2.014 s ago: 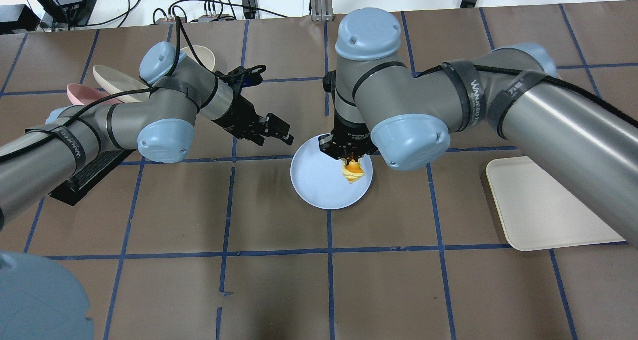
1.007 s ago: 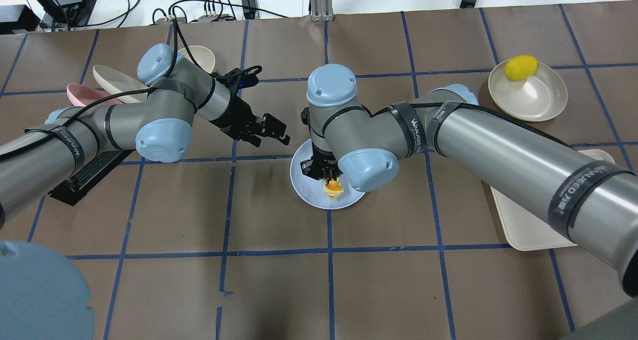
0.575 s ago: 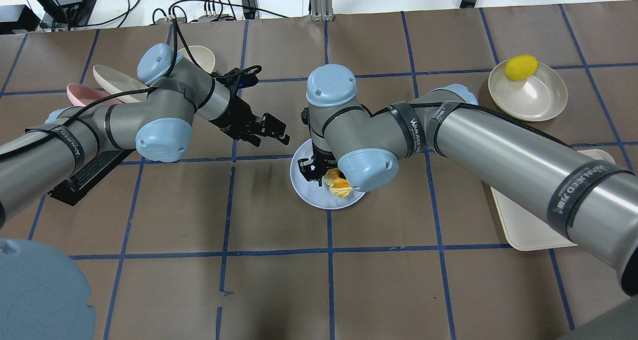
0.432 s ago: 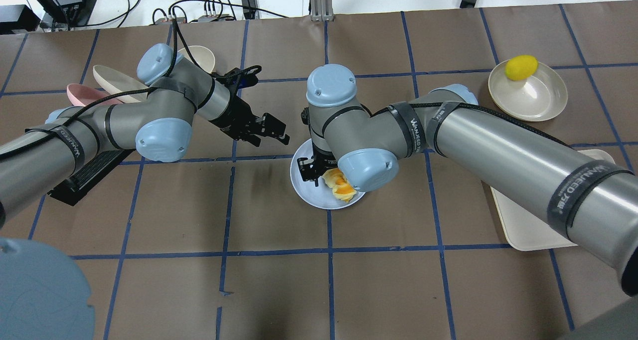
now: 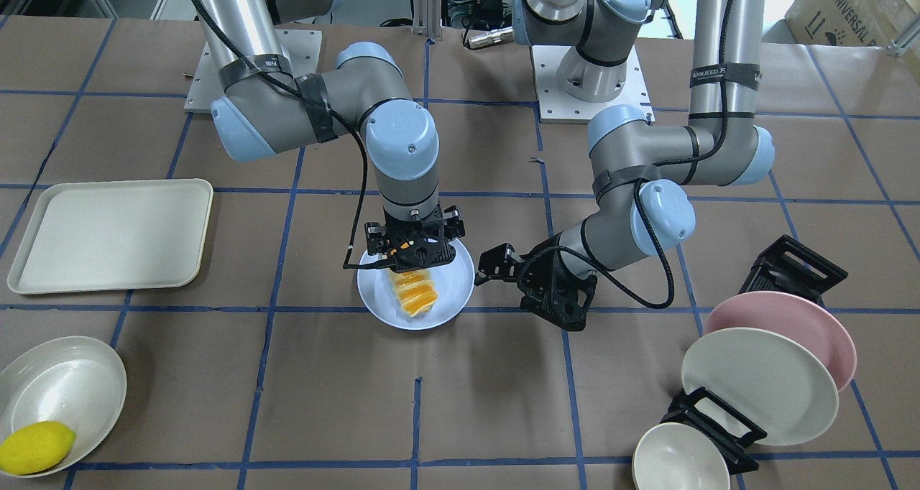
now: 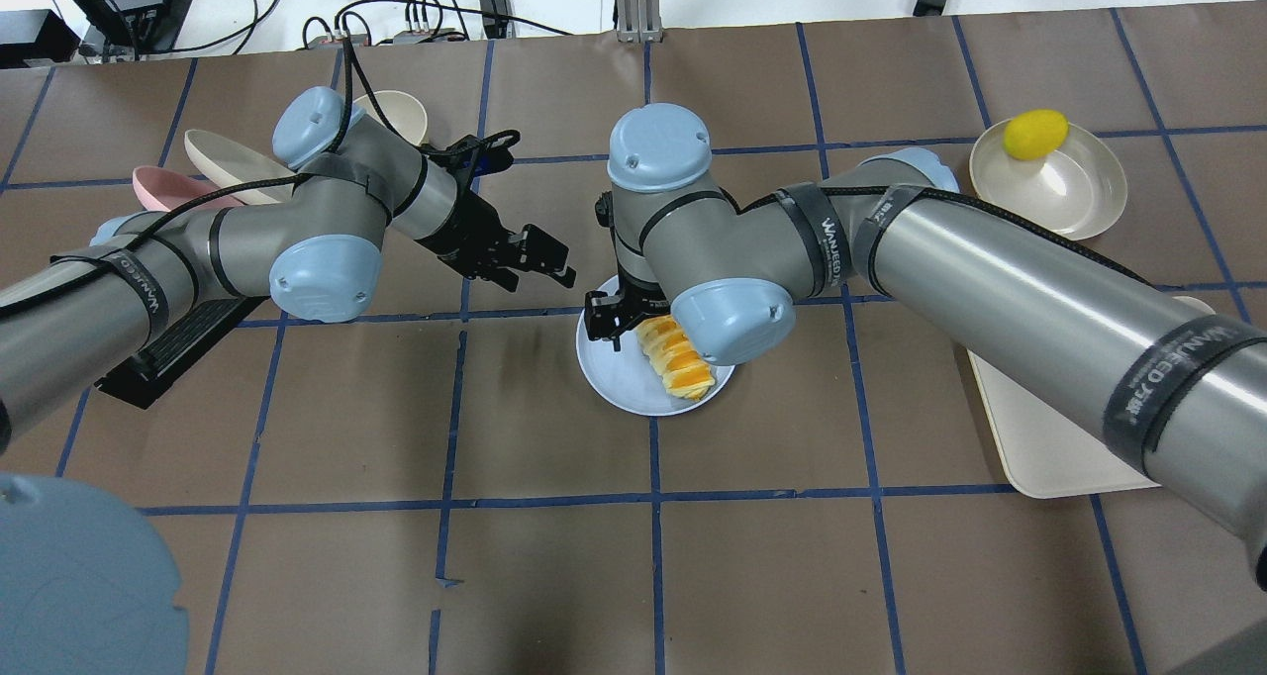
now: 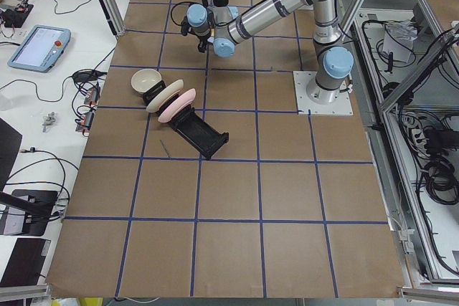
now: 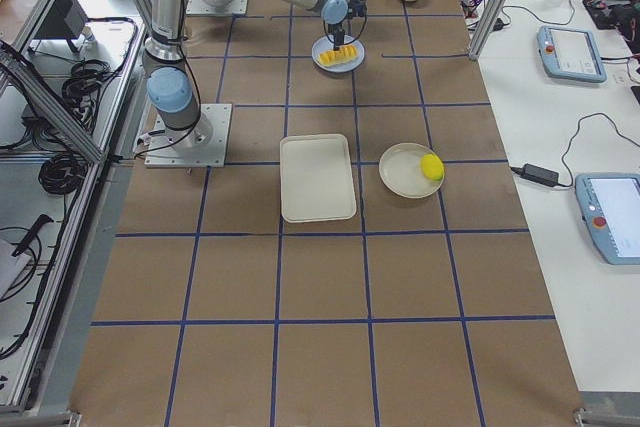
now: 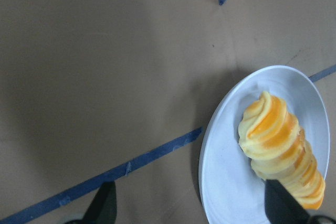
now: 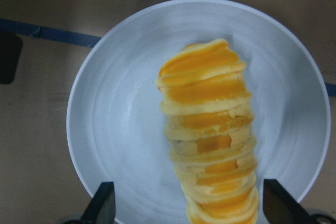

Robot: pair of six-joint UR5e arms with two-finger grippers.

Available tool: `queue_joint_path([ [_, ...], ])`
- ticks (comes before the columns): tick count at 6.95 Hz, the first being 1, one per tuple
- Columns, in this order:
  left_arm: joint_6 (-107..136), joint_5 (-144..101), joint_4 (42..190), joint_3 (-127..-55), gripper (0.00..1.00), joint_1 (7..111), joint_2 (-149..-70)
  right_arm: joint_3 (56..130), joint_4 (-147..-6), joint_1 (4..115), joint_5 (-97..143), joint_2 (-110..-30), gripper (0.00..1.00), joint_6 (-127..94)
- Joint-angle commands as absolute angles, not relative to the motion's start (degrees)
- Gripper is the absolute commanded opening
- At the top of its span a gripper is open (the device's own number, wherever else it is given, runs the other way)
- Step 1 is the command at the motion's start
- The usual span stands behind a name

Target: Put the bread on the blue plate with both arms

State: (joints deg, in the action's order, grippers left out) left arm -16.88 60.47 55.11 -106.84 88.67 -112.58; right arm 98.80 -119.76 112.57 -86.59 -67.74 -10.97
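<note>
The bread [image 6: 676, 359], orange and cream striped, lies flat on the blue plate [image 6: 619, 378] at the table's middle. My right gripper [image 6: 633, 324] hangs open just above the loaf's far end and holds nothing. Its wrist view shows the bread [image 10: 212, 129] on the plate [image 10: 115, 119] between spread fingers [image 10: 102, 205]. My left gripper [image 6: 542, 281] is open and empty, left of the plate and apart from it. Its wrist view shows the bread [image 9: 278, 148] and the plate [image 9: 226, 182] at lower right. The front view shows the bread [image 5: 413, 292], right gripper [image 5: 411, 249] and left gripper [image 5: 507, 285].
A cream tray [image 6: 1069, 428] lies right of the plate. A cream bowl [image 6: 1064, 195] with a yellow lemon [image 6: 1034, 133] sits at the far right. A black rack [image 5: 790, 260] holds a pink plate [image 5: 790, 325], a cream plate [image 5: 758, 386] and a small bowl [image 5: 679, 461] on my left.
My right gripper came down with the bread hanging from it, opened and let go. The bread tipped over and now lies flat on the plate. The left arm hardly moved.
</note>
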Motion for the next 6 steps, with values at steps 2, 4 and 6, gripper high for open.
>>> queue_joint_path([
  [2, -16.8, 60.5, 55.1, -106.9, 1.00, 88.7, -112.6, 88.0, -108.9, 107.0, -87.9, -72.5, 1.00, -10.1],
  [4, -16.8, 60.4, 55.0, -106.8, 1.00, 88.7, -112.7, 85.5, -104.4, 101.9, -88.1, -76.6, 1.00, -10.3],
  [6, -16.7, 60.4, 55.0, -106.8, 1.00, 88.7, -112.8, 86.1, -97.9, 92.3, -88.3, -82.9, 1.00, -10.2],
])
